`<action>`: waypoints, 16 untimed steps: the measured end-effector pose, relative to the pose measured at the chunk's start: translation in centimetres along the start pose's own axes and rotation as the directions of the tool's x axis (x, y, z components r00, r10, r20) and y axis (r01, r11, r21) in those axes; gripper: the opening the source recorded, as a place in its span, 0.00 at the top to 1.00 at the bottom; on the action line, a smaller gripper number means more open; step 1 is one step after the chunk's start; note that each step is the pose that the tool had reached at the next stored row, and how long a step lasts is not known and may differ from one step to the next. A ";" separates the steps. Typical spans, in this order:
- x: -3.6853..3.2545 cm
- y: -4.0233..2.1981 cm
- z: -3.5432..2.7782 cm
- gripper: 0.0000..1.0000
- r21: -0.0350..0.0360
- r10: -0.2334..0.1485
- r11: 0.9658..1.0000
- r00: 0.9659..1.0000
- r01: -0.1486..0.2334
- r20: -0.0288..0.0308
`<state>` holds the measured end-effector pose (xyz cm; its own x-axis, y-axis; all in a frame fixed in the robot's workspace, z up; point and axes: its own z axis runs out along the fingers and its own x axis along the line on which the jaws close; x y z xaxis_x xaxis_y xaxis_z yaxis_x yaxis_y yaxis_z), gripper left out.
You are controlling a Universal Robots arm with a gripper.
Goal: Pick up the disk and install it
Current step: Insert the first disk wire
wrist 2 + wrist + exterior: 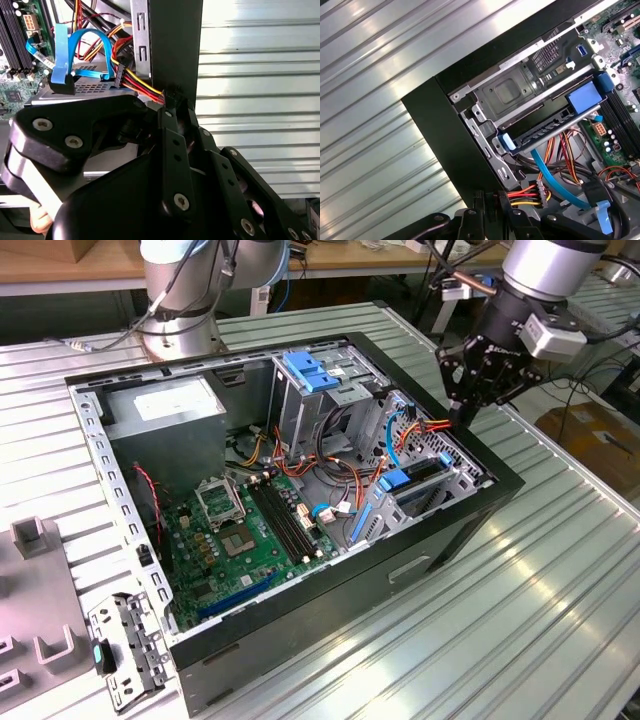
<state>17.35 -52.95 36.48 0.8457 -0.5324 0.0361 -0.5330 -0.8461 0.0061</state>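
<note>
Ribbed metal surface (560, 580) carries an open black computer case (470, 530), lying on its side, green motherboard (240, 540) facing up.

- Disk (423, 475): dark slab with bright blue carrier frame, sitting in the metal drive bay at about 3 o'clock inside the case in the exterior view. In the first wrist view the disk (547, 127) lies level in the bay rails, with blue frame ends showing at both sides. It lies apart from the hand.
- Hand (462, 415): at about 2 o'clock of the case in the exterior view, tip down at the case's black wall. Just beside it is the red, yellow and orange cable bundle (430, 425).
- In both wrist views the hand (170, 102) (490, 200) sits right by that bundle's black connector (542, 192). It is mostly closed, with a small gap left.
- A blue data cable (555, 182) curves beside the bundle.
</note>
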 end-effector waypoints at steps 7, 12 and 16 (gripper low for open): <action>-0.09 0.08 -0.64 0.83 0.003 0.000 1.000 1.000 0.000 -0.005; -0.09 0.08 -0.68 0.83 0.003 0.000 1.000 1.000 0.000 -0.005; -0.13 0.11 -0.70 0.83 0.003 0.000 1.000 1.000 0.000 -0.005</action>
<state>17.17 -52.95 37.17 0.8454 -0.5326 0.0412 -0.5331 -0.8460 0.0031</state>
